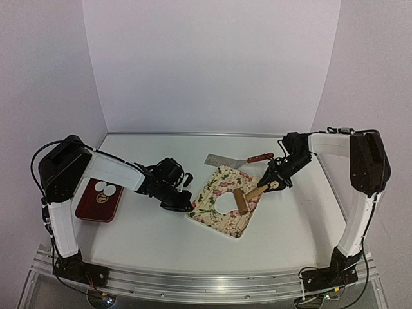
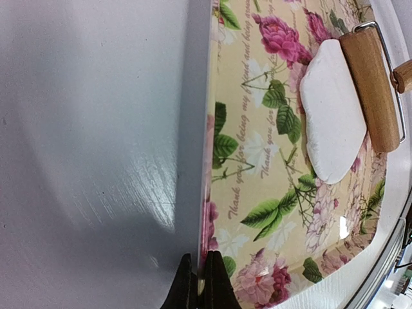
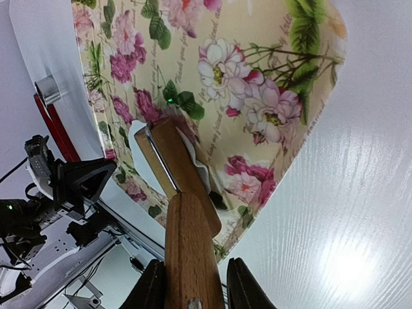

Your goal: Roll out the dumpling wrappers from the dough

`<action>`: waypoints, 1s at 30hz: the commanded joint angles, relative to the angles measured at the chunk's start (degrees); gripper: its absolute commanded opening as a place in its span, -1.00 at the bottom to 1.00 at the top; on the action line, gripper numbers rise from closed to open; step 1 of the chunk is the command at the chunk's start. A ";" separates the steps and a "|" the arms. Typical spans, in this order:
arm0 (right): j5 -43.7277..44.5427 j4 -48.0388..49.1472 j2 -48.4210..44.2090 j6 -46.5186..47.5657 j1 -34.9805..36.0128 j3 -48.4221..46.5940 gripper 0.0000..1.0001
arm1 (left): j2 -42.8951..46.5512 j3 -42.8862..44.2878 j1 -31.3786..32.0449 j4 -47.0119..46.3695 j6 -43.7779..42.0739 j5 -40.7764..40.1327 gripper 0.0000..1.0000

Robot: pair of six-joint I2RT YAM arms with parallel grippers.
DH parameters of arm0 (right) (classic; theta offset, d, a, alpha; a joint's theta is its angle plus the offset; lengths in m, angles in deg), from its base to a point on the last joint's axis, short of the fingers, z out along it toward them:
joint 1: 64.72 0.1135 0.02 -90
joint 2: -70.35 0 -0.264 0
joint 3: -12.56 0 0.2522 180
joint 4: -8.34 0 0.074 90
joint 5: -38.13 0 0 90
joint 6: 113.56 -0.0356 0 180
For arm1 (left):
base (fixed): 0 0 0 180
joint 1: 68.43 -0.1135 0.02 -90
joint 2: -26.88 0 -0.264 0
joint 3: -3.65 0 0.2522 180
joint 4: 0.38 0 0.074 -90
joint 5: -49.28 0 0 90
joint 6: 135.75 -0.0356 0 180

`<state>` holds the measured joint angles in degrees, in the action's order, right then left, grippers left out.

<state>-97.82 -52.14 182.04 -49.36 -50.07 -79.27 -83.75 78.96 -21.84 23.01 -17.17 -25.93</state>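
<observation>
A flat oval sheet of white dough (image 1: pixel 224 201) lies on a floral cutting board (image 1: pixel 212 209). A wooden roller (image 1: pixel 240 201) rests on the dough's right edge. My right gripper (image 1: pixel 273 182) is shut on the roller's wooden handle (image 3: pixel 190 251), and the roller (image 3: pixel 174 170) lies ahead of it over the dough (image 3: pixel 195 156). My left gripper (image 2: pixel 201 283) is shut on the board's left edge (image 2: pixel 207 193), with the dough (image 2: pixel 331 116) and roller (image 2: pixel 370 87) far ahead of it. Two dumpling wrappers (image 1: pixel 105 188) lie on a red tray (image 1: pixel 96 207) at the left.
A metal scraper (image 1: pixel 222 159) with a red handle (image 1: pixel 261 157) lies behind the board. A small metal cylinder (image 3: pixel 46 89) stands beyond the board in the right wrist view. White walls close in the back and the sides. The aluminium rail (image 1: pixel 206 283) runs along the near edge.
</observation>
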 commanded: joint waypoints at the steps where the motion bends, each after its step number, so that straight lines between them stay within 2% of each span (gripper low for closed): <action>1: 30.78 -6.16 5.19 2.08 -0.84 4.24 -1.00 | -4.10 -4.26 -1.15 15.77 1.20 -7.06 -1.00; 5: 28.16 -5.59 6.19 1.80 -0.09 3.70 -1.00 | -4.97 -2.18 -0.93 16.44 -0.08 -6.95 -1.00; 12: 26.02 -4.80 10.59 -0.61 7.62 -0.13 -1.00 | -8.46 3.29 0.17 17.91 -2.31 -5.55 -1.00; 21: 25.85 -4.67 15.15 -3.56 15.28 -4.28 -1.00 | -9.70 4.56 0.17 17.07 -2.02 -4.45 -1.00; 26: 28.26 -5.53 14.62 -3.35 15.31 -4.58 -1.00 | -9.28 2.81 0.08 16.48 -0.96 -4.84 -1.00; 30: 29.56 -6.31 13.21 -3.02 12.54 -3.03 -1.00 | -7.77 0.22 -0.23 15.88 0.46 -5.53 -1.00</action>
<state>-99.05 -49.86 189.65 -52.77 -35.87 -88.48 -86.33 85.45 -21.73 31.86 -18.99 -25.33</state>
